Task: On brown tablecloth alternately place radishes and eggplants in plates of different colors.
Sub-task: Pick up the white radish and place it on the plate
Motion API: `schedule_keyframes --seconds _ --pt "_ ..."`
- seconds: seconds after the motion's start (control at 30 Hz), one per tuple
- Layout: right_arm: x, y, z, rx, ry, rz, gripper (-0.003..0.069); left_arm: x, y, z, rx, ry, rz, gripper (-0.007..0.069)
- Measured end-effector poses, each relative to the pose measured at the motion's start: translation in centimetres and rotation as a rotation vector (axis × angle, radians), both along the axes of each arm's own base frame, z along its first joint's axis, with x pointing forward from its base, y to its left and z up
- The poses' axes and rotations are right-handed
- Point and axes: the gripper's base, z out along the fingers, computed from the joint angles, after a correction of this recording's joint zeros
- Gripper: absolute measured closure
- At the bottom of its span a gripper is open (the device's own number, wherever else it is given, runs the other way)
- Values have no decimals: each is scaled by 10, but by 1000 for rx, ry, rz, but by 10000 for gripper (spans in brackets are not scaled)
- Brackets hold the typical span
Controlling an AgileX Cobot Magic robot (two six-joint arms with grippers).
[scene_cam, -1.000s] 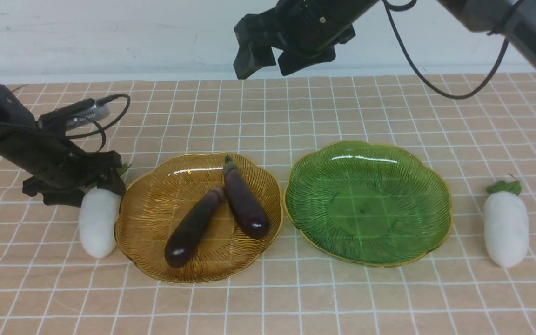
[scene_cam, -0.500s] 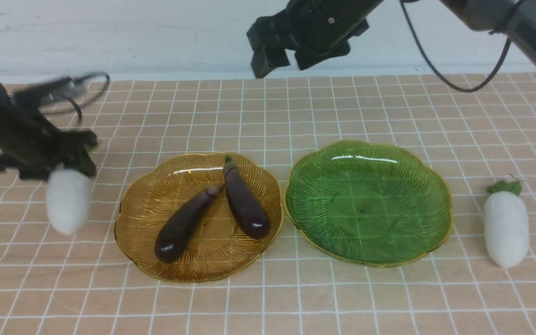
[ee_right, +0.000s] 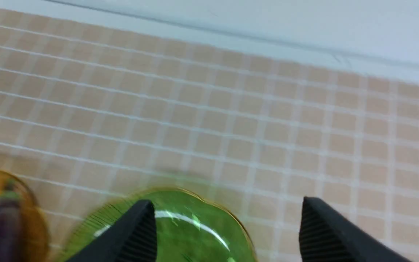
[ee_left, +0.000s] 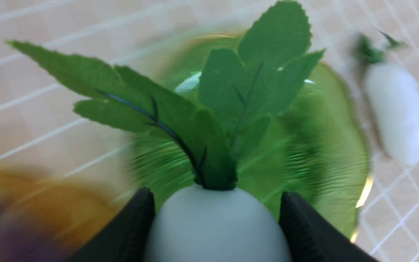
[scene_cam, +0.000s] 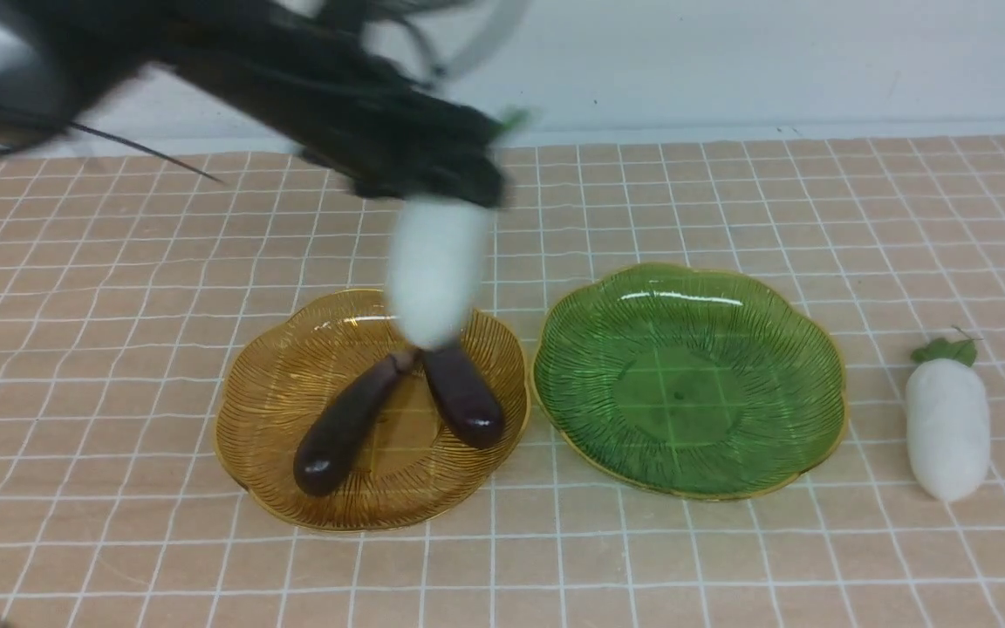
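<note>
- Hanging from the left jaws, one white radish (scene_cam: 434,270) is in the air above the far side of the amber plate (scene_cam: 280,392). Its rounded end points down and, in the front view, covers the far end of the right eggplant.
- The left arm (scene_cam: 293,78) reaches in from the left and is badly blurred in the front view.
- The left wrist view shows the left jaws pressed against both sides of the radish, just under its green leaves (ee_left: 231,102), which stand up between them.
- Both eggplants lie in the amber plate. The left eggplant (scene_cam: 341,432) slants toward the near left rim, and the right eggplant (scene_cam: 466,397) slants toward the right rim. Their far ends are close together.
- The green plate (scene_cam: 686,384) sits just beside the amber plate, on its right. I cannot tell whether the rims touch.
- A second radish (scene_cam: 947,432) lies on the cloth to the right of the green plate, near its rim but apart from it, with its leafy top pointing away from the robot.
- The right jaws, seen only in the right wrist view, stand wide apart and grip nothing. The cloth and the green plate's far rim show between them.
- The brown tablecloth (scene_cam: 119,305), marked with a white grid and slightly wrinkled, covers the table up to a pale wall (scene_cam: 729,61).
</note>
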Motion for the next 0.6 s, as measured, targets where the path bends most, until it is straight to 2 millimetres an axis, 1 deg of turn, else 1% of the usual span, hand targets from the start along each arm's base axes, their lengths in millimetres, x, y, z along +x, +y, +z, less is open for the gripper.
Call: schedule_keyframes --seconds 0.03,0.07,0.13,0.2,0.23,0.27,0.33,0.37,0.4,0.5,0.57,0.6 --pt "-6 -13 -9 -8 42 -32 189 -2 -25 -11 -2 -19 -31 272" --pt "-13 -24 -11 -10 58 -57 190 -4 -41 -19 -5 -35 -45 272" --pt "-24 -42 -23 -19 110 -101 192 -5 -73 -41 -10 -65 -61 272" --pt "-34 -57 -37 -24 166 -145 192 -5 -88 -56 -8 -71 -66 270" --pt "-40 -69 -48 -24 206 -184 192 -5 -91 -59 -9 -74 -66 270" --pt "-42 -75 -56 -24 233 -206 192 -4 -94 -65 -8 -74 -62 267" --pt "-46 -85 -72 -24 291 -242 192 -2 -98 -73 -6 -68 -57 261" --pt "-47 -88 -77 -22 306 -256 192 1 -99 -81 -6 -59 -49 246" --pt "-48 -92 -89 -23 344 -274 192 2 -100 -85 -8 -52 -44 237" --pt "-51 -100 -113 -28 423 -302 192 5 -99 -94 -6 -36 -34 207" --pt "-51 -101 -129 -33 474 -308 192 8 -98 -98 -9 -30 -23 165" --pt "-51 -101 -135 -34 492 -309 192 8 -98 -99 -12 -29 -18 127"
